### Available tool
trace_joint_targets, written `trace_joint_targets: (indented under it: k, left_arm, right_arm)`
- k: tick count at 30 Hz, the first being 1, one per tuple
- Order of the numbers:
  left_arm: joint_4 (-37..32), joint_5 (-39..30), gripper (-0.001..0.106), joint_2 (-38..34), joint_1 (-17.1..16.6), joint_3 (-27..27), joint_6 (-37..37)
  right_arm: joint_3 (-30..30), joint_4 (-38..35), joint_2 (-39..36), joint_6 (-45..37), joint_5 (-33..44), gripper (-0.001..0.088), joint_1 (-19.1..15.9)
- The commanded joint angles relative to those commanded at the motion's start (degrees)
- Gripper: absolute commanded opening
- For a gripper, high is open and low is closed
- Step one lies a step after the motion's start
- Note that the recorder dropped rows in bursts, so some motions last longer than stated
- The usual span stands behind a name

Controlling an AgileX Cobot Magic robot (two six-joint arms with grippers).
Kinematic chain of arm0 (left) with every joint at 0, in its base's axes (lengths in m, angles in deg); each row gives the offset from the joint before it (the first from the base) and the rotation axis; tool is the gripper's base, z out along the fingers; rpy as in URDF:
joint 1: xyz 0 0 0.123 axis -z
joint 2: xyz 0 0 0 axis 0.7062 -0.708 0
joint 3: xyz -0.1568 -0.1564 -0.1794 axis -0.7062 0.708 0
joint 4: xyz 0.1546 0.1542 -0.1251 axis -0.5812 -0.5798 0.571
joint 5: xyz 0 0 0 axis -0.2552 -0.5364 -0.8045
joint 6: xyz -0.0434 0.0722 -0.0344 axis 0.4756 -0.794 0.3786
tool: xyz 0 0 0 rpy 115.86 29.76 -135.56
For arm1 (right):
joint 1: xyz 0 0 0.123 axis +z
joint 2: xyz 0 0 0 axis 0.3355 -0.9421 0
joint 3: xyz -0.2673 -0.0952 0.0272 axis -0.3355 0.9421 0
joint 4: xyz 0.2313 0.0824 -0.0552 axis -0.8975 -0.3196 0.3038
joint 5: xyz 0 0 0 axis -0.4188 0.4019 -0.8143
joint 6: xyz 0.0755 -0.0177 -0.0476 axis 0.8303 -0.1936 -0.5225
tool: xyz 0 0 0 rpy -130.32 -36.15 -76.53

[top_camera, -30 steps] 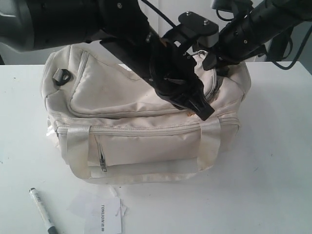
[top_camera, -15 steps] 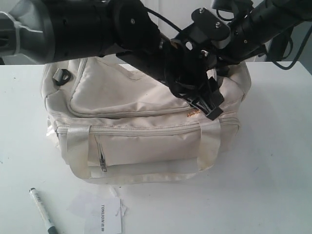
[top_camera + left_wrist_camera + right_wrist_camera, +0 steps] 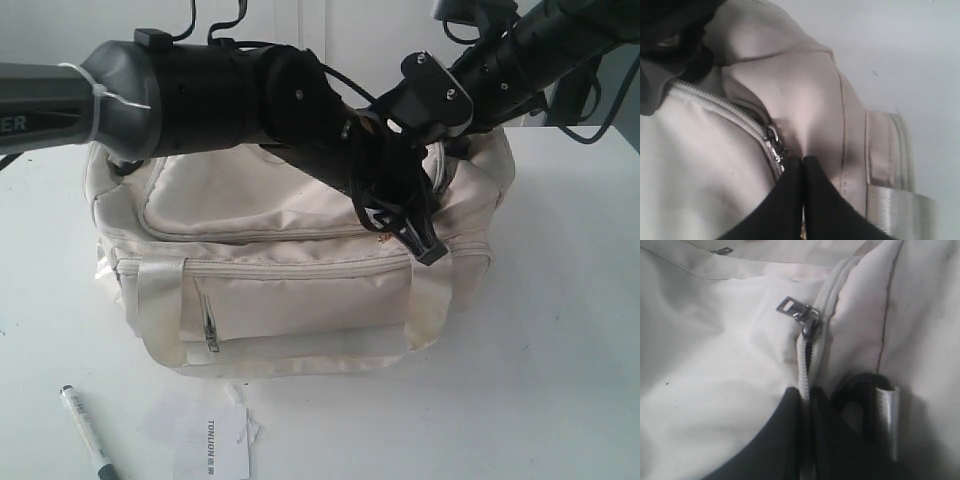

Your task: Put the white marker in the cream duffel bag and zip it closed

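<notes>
The cream duffel bag stands in the middle of the white table. My left arm reaches across its top, and my left gripper is shut at the bag's right front. In the left wrist view the left gripper has its tips pressed together right beside a metal zipper slider, and I see nothing pinched between them. My right gripper is shut on the top zipper's tape at the bag's right end, just below a slider whose pull tab lies free. The white marker lies on the table at the front left, far from both grippers.
A white paper tag lies beside the marker. A dark end clip with a shiny strap loop sits next to my right fingers. The bag's front zip pocket faces the table's front edge.
My left arm has swung lower across the bag's top, but its gripper has stayed in place at the bag's right front. The right arm, marker and tag have not moved.
</notes>
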Motion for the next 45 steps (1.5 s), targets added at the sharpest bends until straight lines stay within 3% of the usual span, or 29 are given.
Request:
trace_joint_targets:
  k: [14,16,21,23,35,42,45]
  left_arm:
    - [-1.9,-4.2,0.001,3.3,0.0,0.0,-0.1]
    - [-5.1,-4.4,0.008,2.7,0.0,0.0,-0.4]
    - [-8.3,-6.9,0.047,0.7,0.0,0.0,-6.2]
    - [-8.3,-6.7,0.052,0.4,0.0,0.0,-6.8]
    - [-7.3,2.2,0.045,-1.5,0.0,0.0,-4.5]
    - [-8.4,1.8,0.0,-1.4,0.0,0.0,-5.1]
    - [-8.7,0.7,0.0,-1.4,0.0,0.0,-4.8]
  right_arm:
    - [0.0,0.0,0.0,-1.0,-1.1,0.0,0.0]
    - [0.0,0.0,0.0,-1.0,-0.9,0.0,0.0]
    - [0.0,-0.1,0.0,-1.0,-0.8,0.0,0.0]
    - [0.0,-0.1,0.0,-1.0,-0.8,0.0,0.0]
    - [0.0,-0.2,0.0,-1.0,-0.8,0.0,0.0]
    - [0.0,-0.2,0.0,-1.0,-1.2,0.0,0.0]
    - [0.0,-0.2,0.0,-1.0,-1.2,0.0,0.0]
